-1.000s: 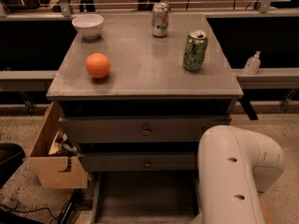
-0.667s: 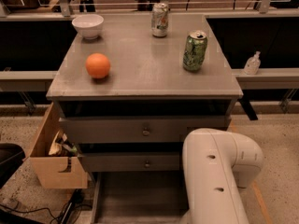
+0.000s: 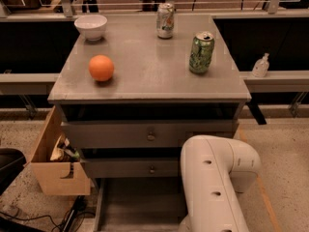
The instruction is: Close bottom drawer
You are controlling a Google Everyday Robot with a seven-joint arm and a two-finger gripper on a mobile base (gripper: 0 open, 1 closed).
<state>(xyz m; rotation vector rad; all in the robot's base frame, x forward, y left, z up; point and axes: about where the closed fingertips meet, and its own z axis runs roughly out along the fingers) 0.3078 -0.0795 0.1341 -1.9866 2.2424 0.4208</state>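
The cabinet [image 3: 145, 76] is seen unmoved, its two knobbed drawers shut. The arm [image 3: 217, 178] has been swung leftward over the last second, so that its white link now covers the right part of the bottom drawer [image 3: 140, 202]. That drawer is still pulled out at the foot of the cabinet, its grey tray open towards the lower edge of the view, and no inward travel can be made out. The gripper is carried below the frame, beyond the arm's lower end, so it cannot be told whether it is apart or together. The shift is judged to be an approach: the arm is being lined up with the drawer front, and the push itself is not yet begun. The box [image 3: 58, 178] at the left, and the orange [image 3: 101, 67] and green can [image 3: 201, 52] on top, are left undisturbed.
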